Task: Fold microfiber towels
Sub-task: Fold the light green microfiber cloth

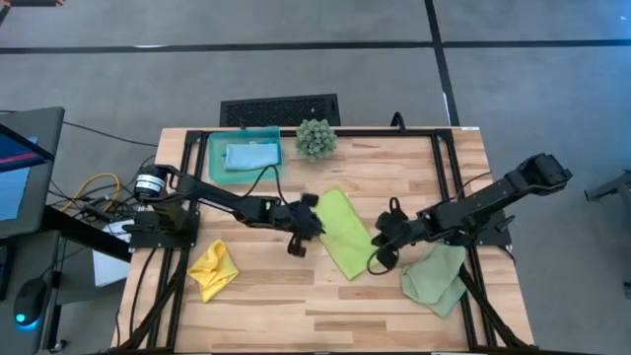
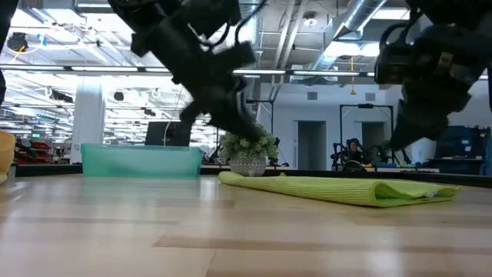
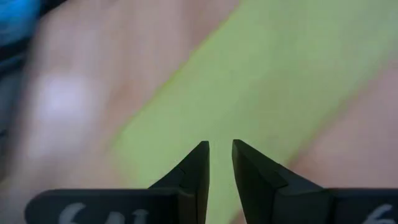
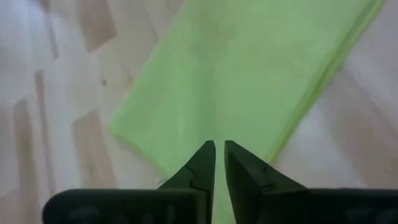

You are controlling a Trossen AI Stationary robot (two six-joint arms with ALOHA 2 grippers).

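I'm looking down on a light wooden tabletop [image 1: 296,296] of butcher-block planks, framed by black rails, standing on a grey floor crossed by dark tape lines. The lime green towel [image 1: 345,233] lies near the middle of the tabletop, folded into a long strip running diagonally. My left gripper [image 1: 308,227] hangs just above its edge on the side toward the left arm; the wrist view shows its fingers [image 3: 193,168] nearly together with a thin gap, holding nothing. My right gripper [image 1: 383,242] sits at the strip's opposite edge, its fingers [image 4: 202,163] also almost closed with only a sliver between them, empty over the cloth.

The yellow towel [image 1: 213,268] is crumpled near the front left corner. The pale sage towel [image 1: 436,276] lies loosely folded near the front right corner. The light blue towel [image 1: 250,156] rests inside the teal tray [image 1: 216,158] at the back edge, with the spiky green plant [image 1: 316,139] just beside the tray.

Across the table at surface level I see a large workshop hall with ceiling ducts, strip lights and doorways.
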